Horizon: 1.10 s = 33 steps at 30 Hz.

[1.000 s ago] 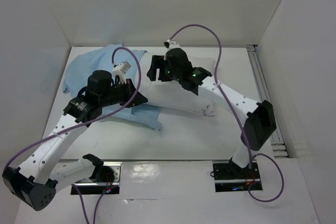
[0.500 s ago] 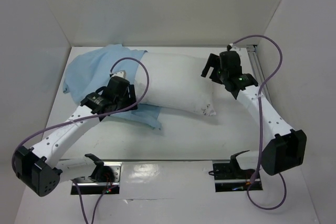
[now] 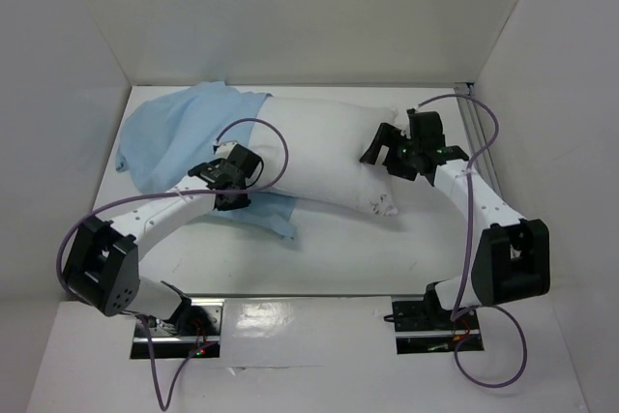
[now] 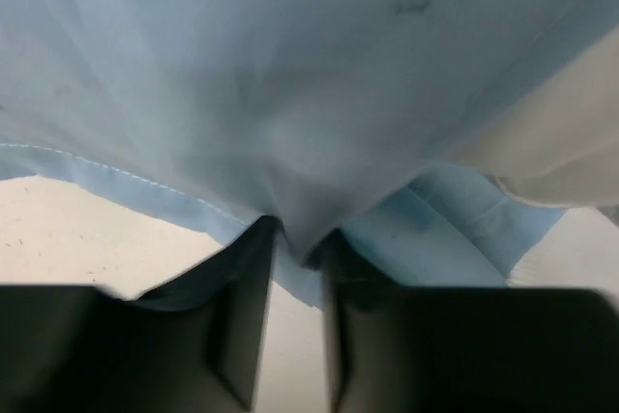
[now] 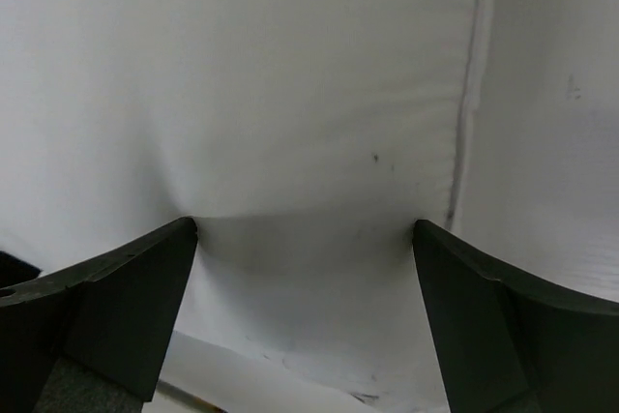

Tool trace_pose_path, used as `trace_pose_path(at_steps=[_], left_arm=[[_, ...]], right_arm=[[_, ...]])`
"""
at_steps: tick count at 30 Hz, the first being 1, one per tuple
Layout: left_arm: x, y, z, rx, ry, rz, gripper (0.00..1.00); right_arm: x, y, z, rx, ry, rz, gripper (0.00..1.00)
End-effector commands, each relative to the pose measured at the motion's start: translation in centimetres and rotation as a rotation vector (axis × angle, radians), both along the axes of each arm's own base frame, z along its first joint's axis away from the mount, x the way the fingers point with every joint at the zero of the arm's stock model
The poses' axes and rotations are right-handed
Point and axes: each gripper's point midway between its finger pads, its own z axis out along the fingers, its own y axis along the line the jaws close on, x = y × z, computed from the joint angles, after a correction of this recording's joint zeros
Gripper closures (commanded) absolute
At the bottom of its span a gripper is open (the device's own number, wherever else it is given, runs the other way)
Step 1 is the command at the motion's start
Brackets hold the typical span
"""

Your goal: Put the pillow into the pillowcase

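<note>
The left gripper point(image 4: 295, 244) has its fingers drawn narrow, nipping a fold of the light blue pillowcase point(image 4: 290, 94) near the pillow's 8 o'clock corner. The right gripper point(image 5: 305, 229) stands wide, both fingers pressed into the white pillow point(image 5: 290, 94) at its 3 o'clock end, denting it. The pillowcase spreads toward 10 o'clock across the white table point(image 3: 338, 249). A purple cable point(image 3: 280, 142) loops over the pillow's left part.

White walls point(image 3: 290, 16) are enclosing a white table point(image 3: 338, 249), and a metal rail point(image 3: 501, 195) is running along its right edge.
</note>
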Motion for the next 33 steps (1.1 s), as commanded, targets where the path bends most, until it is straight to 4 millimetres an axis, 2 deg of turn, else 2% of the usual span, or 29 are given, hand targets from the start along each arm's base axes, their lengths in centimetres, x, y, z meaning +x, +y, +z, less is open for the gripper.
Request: trace_pose_path(at_steps=[1, 2, 3, 5, 8, 9, 10, 11, 12, 13, 14, 15, 16, 17, 18, 19, 20, 21, 22, 23, 24, 25, 26, 27, 28, 29, 30, 32, 33], left_arm=[[1.5, -0.1, 1.3, 0.001, -0.062, 0.052, 0.66], [1.8, 0.0, 1.4, 0.01, -0.066, 0.056, 0.71], [2.0, 0.2, 1.7, 0.009, -0.068, 0.067, 0.85], [2.1, 0.7, 2.0, 0.013, -0.072, 0.088, 1.0], [2.2, 0.2, 2.3, -0.001, -0.068, 0.063, 1.0], [2.9, -0.5, 3.5, -0.039, -0.102, 0.043, 1.0], [3.1, -2.6, 4.7, -0.103, -0.11, -0.041, 1.0], [3.3, -4.2, 5.9, -0.153, -0.132, -0.091, 1.0], [3.7, -5.6, 7.6, -0.214, -0.16, -0.144, 1.0], [4.6, -9.1, 11.4, -0.339, -0.224, -0.27, 1.0], [5.2, -10.5, 13.6, -0.39, -0.262, -0.328, 1.0], [6.0, -11.9, 15.2, -0.427, -0.284, -0.38, 1.0], [6.9, -14.1, 20.8, -0.501, -0.38, -0.478, 1.0], [7.3, -14.9, 23.2, -0.523, -0.409, -0.516, 1.0], [8.3, -16.0, 24.5, -0.538, -0.42, -0.544, 1.0], [8.2, -16.9, 30.3, -0.597, -0.527, -0.611, 1.0], [8.1, -17.5, 32.2, -0.626, -0.558, -0.643, 1.0], [7.8, -18.0, 33.6, -0.651, -0.578, -0.674, 1.0], [7.1, -18.6, 35.0, -0.698, -0.586, -0.716, 1.0], [6.7, -19.0, 35.0, -0.714, -0.576, -0.741, 1.0], [6.4, -19.4, 33.8, -0.734, -0.532, -0.748, 1.0], [6.0, -20.0, 30.2, -0.757, -0.434, -0.75, 1.0], [5.1, -19.8, 29.2, -0.772, -0.41, -0.75, 1.0], [4.2, -20.0, 27.2, -0.786, -0.362, -0.751, 1.0], [3.8, -20.1, 25.8, -0.804, -0.344, -0.75, 1.0], [2.3, -19.8, 20.5, -0.82, -0.207, -0.708, 1.0], [0.9, -19.6, 19.8, -0.838, -0.19, -0.712, 1.0], [-1.6, -19.3, 15.9, -0.856, -0.079, -0.696, 1.0], [-2.5, -19.3, 15.5, -0.86, -0.062, -0.695, 1.0]], right_arm=[[-0.7, 2.6, -2.8, 0.124, 0.048, 0.114, 0.0], [-0.8, 2.9, -3.3, 0.137, 0.053, 0.127, 0.0], [-0.8, 3.1, -3.6, 0.154, 0.057, 0.132, 0.02], [-0.4, 3.4, -3.6, 0.168, 0.049, 0.134, 0.09], [-0.2, 4.5, -2.9, 0.191, 0.019, 0.16, 0.48], [-0.1, 4.8, -2.5, 0.211, 0.009, 0.17, 0.66], [0.1, 5.7, -2.0, 0.239, 0.005, 0.18, 0.94], [1.3, 6.5, -0.5, 0.261, -0.043, 0.195, 1.0], [2.0, 7.2, 0.5, 0.272, -0.068, 0.205, 1.0], [2.9, 7.8, 1.8, 0.277, -0.106, 0.219, 1.0], [5.2, 8.5, 5.5, 0.293, -0.183, 0.239, 1.0], [6.6, 8.5, 7.6, 0.28, -0.226, 0.233, 1.0], [8.2, 7.7, 10.0, 0.276, -0.274, 0.207, 1.0], [9.8, 8.0, 15.8, 0.288, -0.397, 0.221, 1.0], [10.6, 7.5, 18.0, 0.29, -0.448, 0.213, 1.0], [10.7, 7.5, 20.2, 0.295, -0.496, 0.218, 1.0], [10.4, 7.5, 23.4, 0.3, -0.56, 0.225, 1.0], [9.7, 8.1, 24.0, 0.306, -0.571, 0.242, 1.0], [8.6, 9.6, 23.0, 0.314, -0.548, 0.274, 1.0], [7.0, 10.3, 23.0, 0.313, -0.552, 0.301, 1.0], [6.4, 10.9, 21.9, 0.305, -0.536, 0.297, 1.0], [5.5, 11.7, 20.2, 0.29, -0.507, 0.31, 1.0], [3.8, 13.4, 18.2, 0.287, -0.463, 0.343, 1.0], [2.0, 13.7, 13.1, 0.26, -0.363, 0.345, 1.0], [0.5, 14.4, 10.5, 0.262, -0.306, 0.363, 1.0], [-1.6, 15.7, 7.9, 0.273, -0.238, 0.39, 1.0], [-4.2, 15.4, 3.2, 0.257, -0.134, 0.396, 1.0], [-7.2, 15.8, -0.1, 0.258, -0.052, 0.405, 1.0], [-9.0, 15.1, -2.0, 0.242, -0.009, 0.398, 1.0]])
